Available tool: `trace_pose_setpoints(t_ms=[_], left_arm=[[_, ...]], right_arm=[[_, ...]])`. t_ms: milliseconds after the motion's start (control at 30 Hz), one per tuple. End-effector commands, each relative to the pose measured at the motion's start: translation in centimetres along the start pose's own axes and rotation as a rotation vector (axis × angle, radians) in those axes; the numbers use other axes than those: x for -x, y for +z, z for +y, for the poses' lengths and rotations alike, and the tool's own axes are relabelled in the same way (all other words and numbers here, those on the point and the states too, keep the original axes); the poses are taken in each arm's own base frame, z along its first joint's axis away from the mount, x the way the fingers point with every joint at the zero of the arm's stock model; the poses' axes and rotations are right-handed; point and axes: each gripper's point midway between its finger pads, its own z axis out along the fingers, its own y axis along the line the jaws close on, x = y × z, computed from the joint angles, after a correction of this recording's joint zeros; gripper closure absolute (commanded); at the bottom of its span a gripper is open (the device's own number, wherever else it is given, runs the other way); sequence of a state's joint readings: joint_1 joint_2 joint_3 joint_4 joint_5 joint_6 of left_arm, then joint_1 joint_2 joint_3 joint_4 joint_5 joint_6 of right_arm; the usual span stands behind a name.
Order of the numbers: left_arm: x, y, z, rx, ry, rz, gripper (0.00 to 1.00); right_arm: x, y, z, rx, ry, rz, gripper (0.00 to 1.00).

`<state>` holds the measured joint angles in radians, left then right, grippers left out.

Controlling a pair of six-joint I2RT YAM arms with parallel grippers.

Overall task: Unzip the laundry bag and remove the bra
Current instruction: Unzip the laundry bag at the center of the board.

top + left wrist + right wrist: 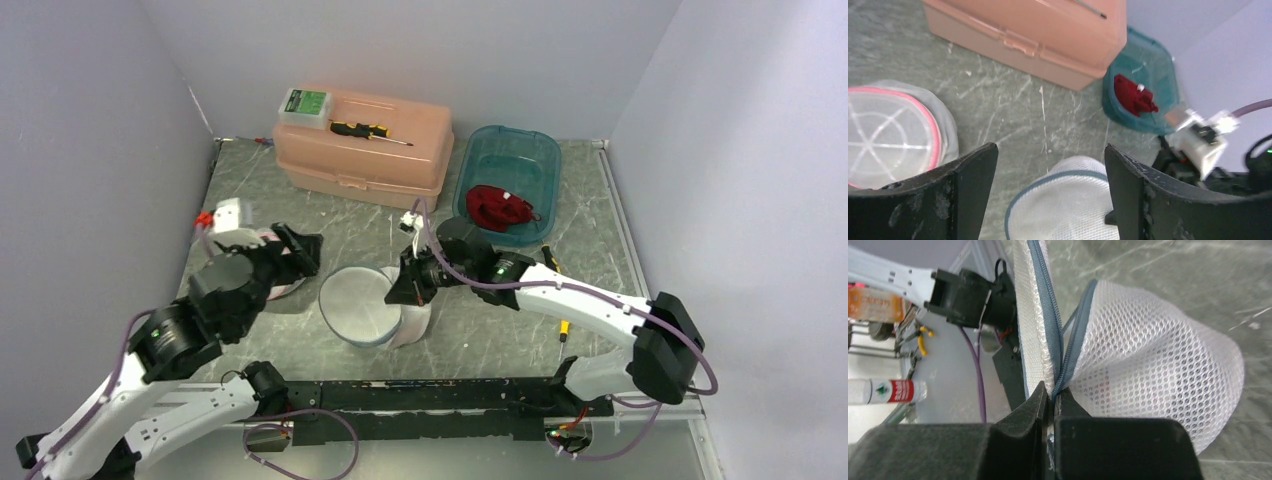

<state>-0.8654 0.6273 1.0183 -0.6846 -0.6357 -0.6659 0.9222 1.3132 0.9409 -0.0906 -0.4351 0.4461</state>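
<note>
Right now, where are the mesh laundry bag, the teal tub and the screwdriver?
mesh laundry bag (pixel 1158 350), right wrist view, white mesh side.
teal tub (pixel 515 160), top view, bare floor.
screwdriver (pixel 358 129), top view, its handle.

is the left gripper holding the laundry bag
No, the left gripper has its jaws wide apart with nothing between them, and the laundry bag sits beyond them, untouched by it.

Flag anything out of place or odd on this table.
A screwdriver lies loose on the pink box lid, and a yellow-and-black tool lies on the table partly under the right arm. Neither belongs with the laundry bag, pinched by the right gripper. Nothing looks spilled.
</note>
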Motion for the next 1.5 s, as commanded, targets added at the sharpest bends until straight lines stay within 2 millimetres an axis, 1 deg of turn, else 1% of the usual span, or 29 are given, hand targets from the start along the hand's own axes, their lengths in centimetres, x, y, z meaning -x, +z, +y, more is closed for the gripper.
trace_pose_setpoints(t_ms=[0,100,200,300,367,433,467,500,533,600,633,667,700,733,767,867,900,933,967,1067,1133,1167,1267,1400,1467], left_arm=[[2.6,-1.8,2.2,0.064,0.035,-0.077,0.16],[2.4,-1.6,2.1,0.056,0.044,-0.077,0.13],[1.0,-0.7,1.3,0.031,0.064,-0.041,0.12],[-1.2,0.3,0.6,0.002,0.111,0.029,0.13],[-3.0,1.0,1.0,0.024,0.127,0.077,0.13],[-4.6,1.6,1.1,0.027,0.128,0.115,0.13],[-5.4,1.8,1.0,0.017,0.124,0.13,0.14],[-6.1,1.9,0.6,-0.008,0.115,0.145,0.14],[-6.9,2.1,0.7,-0.017,0.112,0.158,0.14],[-7.9,2.3,0.9,-0.02,0.101,0.172,0.16],[-8.3,2.4,1.1,-0.015,0.102,0.178,0.16],[-8.6,2.4,1.3,-0.008,0.103,0.183,0.16],[-8.9,2.4,1.5,0.0,0.105,0.191,0.16],[-9.2,2.5,1.6,0.003,0.108,0.198,0.15],[-9.5,2.5,1.7,0.002,0.108,0.206,0.15],[-10.2,2.6,1.3,-0.021,0.114,0.231,0.14],[-10.3,2.6,1.2,-0.029,0.118,0.236,0.14],[-10.5,2.6,1.2,-0.032,0.123,0.241,0.13],[-10.7,2.7,1.1,-0.033,0.129,0.25,0.11],[-11.5,2.8,0.6,-0.054,0.128,0.281,0.06],[-12.1,2.9,-0.6,-0.111,0.115,0.312,0.06],[-12.6,3.0,-1.2,-0.132,0.11,0.329,0.06],[-14.0,3.6,-2.6,-0.177,0.083,0.377,0.06],[-15.8,5.2,-3.4,-0.177,0.043,0.44,0.06],[-16.9,6.1,-3.4,-0.166,0.015,0.493,0.1]], right_arm=[[-0.3,0.0,0.7,0.12,-0.005,0.054,1.0],[-1.1,-0.1,-0.3,0.115,0.025,0.058,1.0],[-2.2,-0.8,-2.5,0.04,0.028,0.09,1.0],[-3.5,-1.9,-4.9,-0.073,0.025,0.117,1.0],[-4.3,-2.6,-6.6,-0.16,0.046,0.157,1.0],[-4.9,-3.2,-9.0,-0.296,0.071,0.179,1.0],[-5.3,-3.5,-9.9,-0.346,0.079,0.203,1.0],[-5.6,-3.6,-10.5,-0.382,0.081,0.218,1.0],[-5.9,-3.8,-11.2,-0.416,0.087,0.225,1.0],[-6.3,-4.2,-11.7,-0.451,0.097,0.216,1.0],[-6.5,-4.4,-11.9,-0.463,0.101,0.212,0.93],[-6.3,-4.7,-11.8,-0.466,0.102,0.196,0.82],[-6.2,-4.9,-11.6,-0.466,0.1,0.185,0.62],[-6.1,-5.1,-11.5,-0.468,0.096,0.178,0.5],[-6.0,-5.4,-11.3,-0.47,0.094,0.172,0.41],[-5.3,-6.5,-10.9,-0.491,0.092,0.153,0.24],[-5.0,-7.0,-10.7,-0.499,0.092,0.138,0.2],[-4.7,-7.5,-10.4,-0.505,0.092,0.121,0.11],[-4.3,-8.0,-10.1,-0.511,0.092,0.097,0.08],[-3.2,-9.6,-9.2,-0.511,0.09,-0.014,0.06],[-3.1,-10.3,-8.7,-0.487,0.092,-0.098,0.04],[-3.9,-10.6,-8.9,-0.48,0.095,-0.13,0.04],[-5.1,-10.5,-9.4,-0.446,0.128,-0.235,0.03],[-5.2,-10.1,-8.5,-0.327,0.175,-0.389,0.05],[-5.2,-10.1,-8.0,-0.279,0.18,-0.43,0.05]])
